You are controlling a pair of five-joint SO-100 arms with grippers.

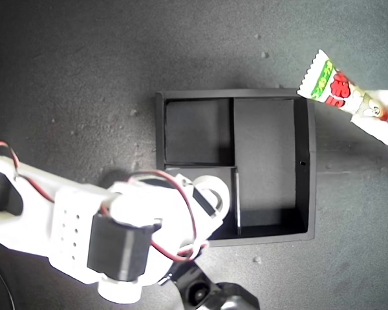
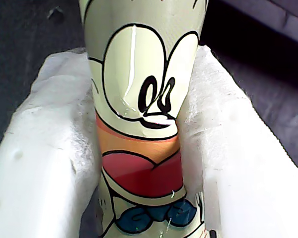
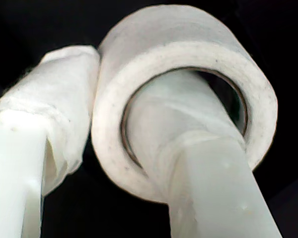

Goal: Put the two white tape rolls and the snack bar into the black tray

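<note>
The black tray point(image 1: 310, 155) lies in the middle of the exterior view. At its near-left compartment hangs a white tape roll point(image 1: 211, 188) point(image 3: 188, 49). My second gripper point(image 1: 210, 197) point(image 3: 114, 99) is shut on that roll, one finger through the hole and one outside the wall. The snack bar point(image 1: 339, 87) point(image 2: 139, 148) slants above the tray's far-right corner in the exterior view, pinched between the white padded fingers point(image 2: 39, 148) of my first gripper point(image 1: 381, 123) point(image 2: 139, 64), which is shut on it. The other tape roll is out of view.
The second arm's white body point(image 1: 71, 226) with red wires fills the exterior view's lower left. A black round part point(image 1: 226, 297) sits at that view's bottom edge. The tray's large right compartment point(image 1: 265, 161) and far-left compartment point(image 1: 197, 132) hold nothing. The dark table point(image 1: 84, 77) surrounds the tray.
</note>
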